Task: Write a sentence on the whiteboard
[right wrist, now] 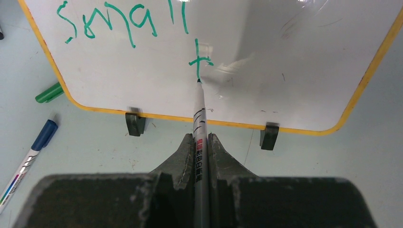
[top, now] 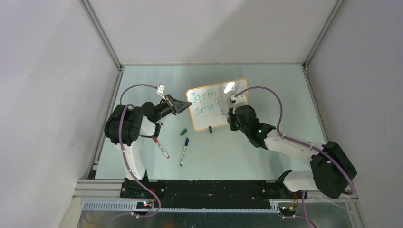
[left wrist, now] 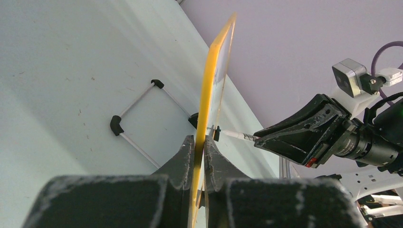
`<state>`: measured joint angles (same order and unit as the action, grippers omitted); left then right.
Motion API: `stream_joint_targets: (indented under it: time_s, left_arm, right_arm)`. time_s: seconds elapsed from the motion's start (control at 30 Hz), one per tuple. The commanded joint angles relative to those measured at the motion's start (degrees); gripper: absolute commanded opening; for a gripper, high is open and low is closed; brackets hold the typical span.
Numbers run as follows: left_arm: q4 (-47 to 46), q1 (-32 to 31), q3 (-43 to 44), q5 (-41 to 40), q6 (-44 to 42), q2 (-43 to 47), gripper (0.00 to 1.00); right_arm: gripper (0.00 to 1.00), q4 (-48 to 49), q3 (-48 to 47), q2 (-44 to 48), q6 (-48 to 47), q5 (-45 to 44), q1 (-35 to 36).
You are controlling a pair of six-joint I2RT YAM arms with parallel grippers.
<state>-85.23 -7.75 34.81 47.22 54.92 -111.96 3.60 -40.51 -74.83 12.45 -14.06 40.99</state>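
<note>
The whiteboard (top: 227, 92), white with an orange-yellow frame, stands on two black clip feet (right wrist: 135, 123). My left gripper (left wrist: 199, 140) is shut on its left edge (left wrist: 214, 71), one finger on each face. My right gripper (right wrist: 200, 137) is shut on a thin marker (right wrist: 199, 111), whose tip touches the board at the foot of a green "t" (right wrist: 199, 59). The sentence (top: 205, 102) reads "Joy in" over "small", with the "t" just after "small" (right wrist: 114, 23). From above, the left gripper (top: 186, 108) and right gripper (top: 225, 113) flank the lettering.
On the table in front of the board lie a green cap (top: 183, 132), a blue marker (top: 184, 151) and a red marker (top: 161, 147). A thin white wire with black corner pieces (left wrist: 138, 114) lies behind the board. Walls close in the table's far, left and right sides.
</note>
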Motion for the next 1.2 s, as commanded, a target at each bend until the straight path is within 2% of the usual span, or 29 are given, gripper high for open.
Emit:
stream_joint_targets:
  time_s: [0.0,0.5,1.17]
  left_arm:
    - [-2.8,-0.8,-0.5,1.0,-1.0,2.3,0.00]
    - [-2.8,-0.8,-0.5,1.0,-1.0,2.4,0.00]
    - [-2.7,-0.8,-0.8,0.9,-1.1,2.6,0.00]
  right_arm:
    - [0.00,-0.2,-3.1,-1.0,0.9,0.3,-0.2]
    - [0.00,-2.6,-5.2,-3.9,1.2,-2.3,-0.3]
    - [0.00,-5.0,-5.2,-2.0,1.9,-4.4,-0.8]
